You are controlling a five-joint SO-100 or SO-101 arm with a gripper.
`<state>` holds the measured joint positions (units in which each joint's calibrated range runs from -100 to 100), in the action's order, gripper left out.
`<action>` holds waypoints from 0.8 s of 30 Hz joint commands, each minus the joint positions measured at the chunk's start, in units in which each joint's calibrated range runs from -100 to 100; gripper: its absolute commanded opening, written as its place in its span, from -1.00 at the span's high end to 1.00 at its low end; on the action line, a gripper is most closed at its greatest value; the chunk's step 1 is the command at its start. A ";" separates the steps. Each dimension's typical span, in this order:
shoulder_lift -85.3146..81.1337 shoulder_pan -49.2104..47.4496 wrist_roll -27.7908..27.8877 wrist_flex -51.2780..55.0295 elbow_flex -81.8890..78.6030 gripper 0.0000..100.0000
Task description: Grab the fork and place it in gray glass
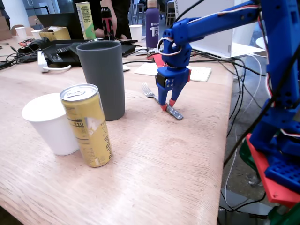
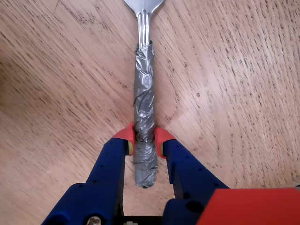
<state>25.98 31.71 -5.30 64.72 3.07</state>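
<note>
The fork (image 1: 158, 100) lies flat on the wooden table, tines toward the gray glass (image 1: 102, 78), its taped handle toward the right in the fixed view. In the wrist view the foil-wrapped handle (image 2: 144, 112) runs up the middle, with the tines cut off at the top edge. My blue gripper (image 1: 167, 106) reaches down onto the handle. Its red-tipped fingers (image 2: 125, 136) press both sides of the handle near its end, so the gripper (image 2: 144, 139) is shut on it. The fork still rests on the table. The gray glass stands upright to the left of the fork.
A yellow drink can (image 1: 87, 124) and a white paper cup (image 1: 48, 122) stand in front of the gray glass. A purple bottle (image 1: 153, 28), a keyboard, cables and a laptop crowd the back. The table's right edge (image 1: 227, 140) is near the arm's base.
</note>
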 commanded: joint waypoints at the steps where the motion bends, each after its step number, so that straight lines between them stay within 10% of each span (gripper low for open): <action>1: -0.43 0.61 0.63 -0.02 1.32 1.00; 24: -48.11 -8.19 0.78 -1.01 -33.32 1.00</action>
<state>-15.69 27.48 -4.71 64.47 -29.31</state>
